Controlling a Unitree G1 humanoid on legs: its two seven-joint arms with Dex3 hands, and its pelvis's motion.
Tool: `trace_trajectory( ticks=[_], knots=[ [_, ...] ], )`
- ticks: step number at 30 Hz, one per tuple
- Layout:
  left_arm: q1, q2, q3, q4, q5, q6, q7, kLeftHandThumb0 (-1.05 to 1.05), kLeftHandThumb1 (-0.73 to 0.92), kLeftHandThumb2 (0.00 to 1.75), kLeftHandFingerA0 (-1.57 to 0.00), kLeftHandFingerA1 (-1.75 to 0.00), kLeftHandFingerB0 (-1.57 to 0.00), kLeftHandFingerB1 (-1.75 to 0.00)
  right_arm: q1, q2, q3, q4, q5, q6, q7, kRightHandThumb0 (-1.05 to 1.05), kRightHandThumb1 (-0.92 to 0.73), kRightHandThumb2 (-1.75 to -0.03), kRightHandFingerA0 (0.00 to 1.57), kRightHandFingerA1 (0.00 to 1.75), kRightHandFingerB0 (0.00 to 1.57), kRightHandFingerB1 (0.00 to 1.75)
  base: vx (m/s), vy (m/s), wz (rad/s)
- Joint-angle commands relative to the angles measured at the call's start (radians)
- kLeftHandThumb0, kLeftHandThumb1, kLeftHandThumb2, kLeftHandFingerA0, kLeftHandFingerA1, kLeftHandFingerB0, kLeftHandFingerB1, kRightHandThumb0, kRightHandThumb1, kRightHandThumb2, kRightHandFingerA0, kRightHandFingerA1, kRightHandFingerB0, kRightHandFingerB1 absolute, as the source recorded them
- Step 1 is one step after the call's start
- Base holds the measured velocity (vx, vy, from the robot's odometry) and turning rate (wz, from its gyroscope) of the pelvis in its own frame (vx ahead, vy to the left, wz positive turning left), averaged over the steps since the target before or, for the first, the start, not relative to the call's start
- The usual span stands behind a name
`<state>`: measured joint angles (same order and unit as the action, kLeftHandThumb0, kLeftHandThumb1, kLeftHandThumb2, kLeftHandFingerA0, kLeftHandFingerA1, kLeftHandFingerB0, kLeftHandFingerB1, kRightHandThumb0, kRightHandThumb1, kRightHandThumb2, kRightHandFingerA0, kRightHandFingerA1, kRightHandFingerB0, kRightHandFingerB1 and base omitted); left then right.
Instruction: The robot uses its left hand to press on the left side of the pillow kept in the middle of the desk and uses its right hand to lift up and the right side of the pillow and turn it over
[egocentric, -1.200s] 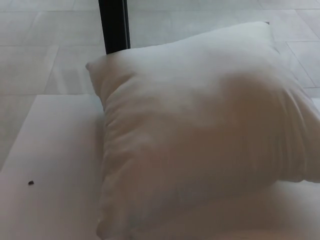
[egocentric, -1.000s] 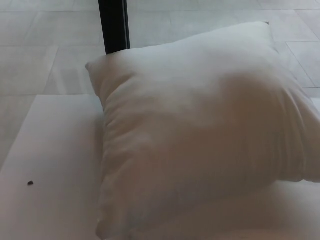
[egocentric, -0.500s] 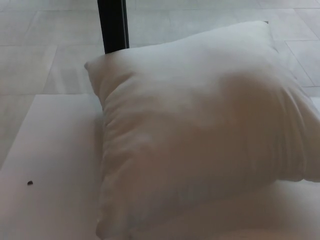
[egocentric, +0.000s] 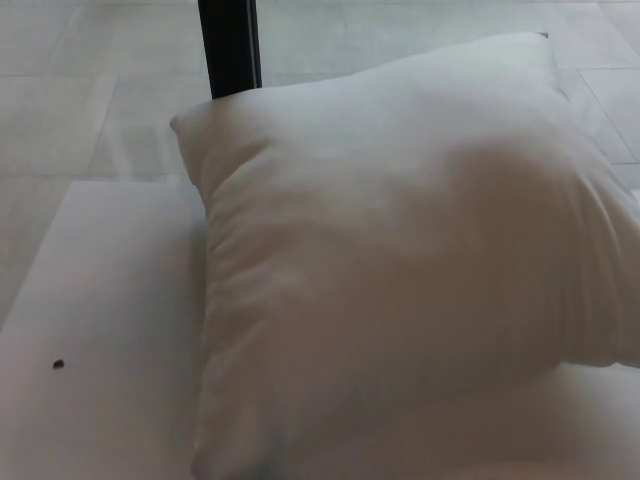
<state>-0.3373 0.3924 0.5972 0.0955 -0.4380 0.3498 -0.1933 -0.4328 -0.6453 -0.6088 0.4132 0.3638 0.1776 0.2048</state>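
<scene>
A plump white pillow (egocentric: 400, 260) lies on the white desk (egocentric: 110, 330) and fills most of the head view. Its far corners overhang the desk's back edge, and its right side runs out of the picture. Neither of my hands shows, and no arm is in the picture.
A black upright post (egocentric: 229, 45) stands behind the desk at the upper left, over a pale tiled floor (egocentric: 70, 100). A small dark speck (egocentric: 58, 363) sits on the desk at the left. The desk's left edge slants up from the lower left corner.
The whole picture has shifted slightly, so the camera has moved a little. The pillow itself lies as before.
</scene>
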Motion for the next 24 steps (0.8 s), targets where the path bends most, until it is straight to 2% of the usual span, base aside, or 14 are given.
trace_trajectory(
  ticks=[1, 5, 6, 7, 8, 10, 11, 13, 14, 16, 20, 21, 22, 24],
  knots=[
    [-0.082, -0.079, -0.188, -0.091, 0.028, 0.219, 0.119, -0.94, 0.72, 1.13, -0.03, -0.48, 0.00, -0.10, -0.075, 0.044, 0.213, -0.154, 0.001, 0.253, 0.037, -1.05, -0.92, -0.74, 0.19, 0.37, 0.10, 0.24, 0.00, 0.000, 0.00],
    [-0.069, -0.093, -0.304, -0.050, 0.081, 0.164, 0.060, -0.92, 0.69, 1.12, -0.02, -0.44, -0.09, -0.13, -0.079, 0.095, 0.303, -0.190, -0.024, 0.294, 0.010, -1.01, -0.73, -1.13, 0.18, 0.48, 0.09, 0.38, 0.00, 0.000, 0.00],
    [-0.056, -0.098, -0.369, -0.036, 0.133, 0.128, 0.048, -0.88, 0.88, 0.67, -0.10, -0.43, -0.02, -0.22, -0.067, 0.126, 0.322, -0.180, -0.024, 0.305, 0.000, -1.00, -0.73, -1.16, 0.16, 0.48, 0.02, 0.36, 0.00, 0.000, 0.00],
    [-0.057, -0.100, -0.381, -0.019, 0.115, 0.135, 0.026, -0.80, 0.67, 1.12, 0.00, -0.44, 0.00, -0.20, -0.065, 0.141, 0.330, -0.166, -0.028, 0.299, -0.009, -0.95, -0.73, -1.15, 0.18, 0.49, 0.10, 0.36, 0.00, 0.000, 0.00],
    [-0.054, -0.118, -0.383, -0.017, 0.106, 0.141, 0.038, -0.85, 0.87, 0.68, -0.07, -0.43, -0.01, -0.23, -0.064, 0.151, 0.332, -0.153, -0.022, 0.295, -0.005, -0.97, -0.92, -0.72, 0.26, 0.40, 0.14, 0.26, 0.00, 0.000, 0.00],
    [-0.043, -0.128, -0.403, -0.017, 0.111, 0.135, 0.052, -0.85, 0.67, 1.09, -0.15, -0.56, -0.04, -0.25, -0.042, 0.167, 0.325, -0.172, -0.010, 0.315, -0.026, -0.99, -0.92, -0.70, 0.25, 0.38, 0.15, 0.26, 0.00, 0.000, 0.00],
    [-0.031, -0.117, -0.442, -0.015, 0.150, 0.184, 0.080, -0.85, 0.67, 1.06, -0.19, -0.55, -0.04, -0.22, -0.043, 0.199, 0.333, -0.152, -0.018, 0.310, -0.049, -0.95, -0.70, -1.13, 0.19, 0.50, 0.05, 0.38, 0.00, 0.000, 0.00],
    [-0.023, -0.120, -0.457, -0.012, 0.142, 0.212, 0.088, -0.88, 0.85, 0.66, -0.22, -0.49, 0.00, -0.19, -0.050, 0.211, 0.345, -0.124, -0.037, 0.297, -0.058, -0.99, -0.91, -0.68, 0.29, 0.41, 0.19, 0.27, 0.00, 0.000, 0.00],
    [-0.017, -0.131, -0.470, -0.006, 0.153, 0.237, 0.116, -0.89, 0.79, 0.65, -0.23, -0.49, -0.05, -0.21, -0.051, 0.214, 0.364, -0.112, -0.054, 0.291, -0.054, -0.98, -0.73, -1.15, 0.19, 0.51, 0.05, 0.37, 0.00, 0.000, 0.00],
    [0.000, -0.147, -0.480, -0.011, 0.158, 0.253, 0.141, -0.90, 0.78, 0.64, -0.22, -0.49, -0.06, -0.22, -0.057, 0.223, 0.377, -0.108, -0.062, 0.312, -0.067, -0.99, -0.92, -0.70, 0.27, 0.40, 0.17, 0.28, 0.00, 0.000, 0.00],
    [0.050, -0.140, -0.559, -0.021, 0.194, 0.250, 0.103, -0.85, 0.65, 1.07, -0.05, -0.44, -0.04, -0.16, -0.080, 0.260, 0.407, -0.068, -0.073, 0.319, -0.073, -1.01, -0.92, -0.70, 0.28, 0.43, 0.19, 0.27, 0.00, 0.000, 0.00],
    [0.050, -0.162, -0.556, -0.011, 0.188, 0.265, 0.127, -0.83, 0.61, 1.08, -0.01, -0.43, -0.01, -0.18, -0.082, 0.274, 0.411, -0.067, -0.073, 0.328, -0.082, -0.98, -0.72, -1.15, 0.21, 0.53, 0.07, 0.38, 0.00, 0.000, 0.00],
    [0.066, -0.176, -0.572, -0.007, 0.189, 0.253, 0.125, -0.87, 0.64, 1.08, 0.00, -0.50, -0.08, -0.14, -0.076, 0.293, 0.427, -0.076, -0.082, 0.338, -0.089, -1.01, -0.92, -0.69, 0.29, 0.44, 0.20, 0.28, 0.00, 0.000, 0.00],
    [0.072, -0.184, -0.580, -0.009, 0.193, 0.249, 0.125, -0.87, 0.64, 1.08, 0.00, -0.50, -0.08, -0.14, -0.072, 0.297, 0.435, -0.084, -0.089, 0.347, -0.092, -1.01, -0.92, -0.69, 0.29, 0.44, 0.20, 0.28, 0.00, 0.000, 0.00]
  ],
)
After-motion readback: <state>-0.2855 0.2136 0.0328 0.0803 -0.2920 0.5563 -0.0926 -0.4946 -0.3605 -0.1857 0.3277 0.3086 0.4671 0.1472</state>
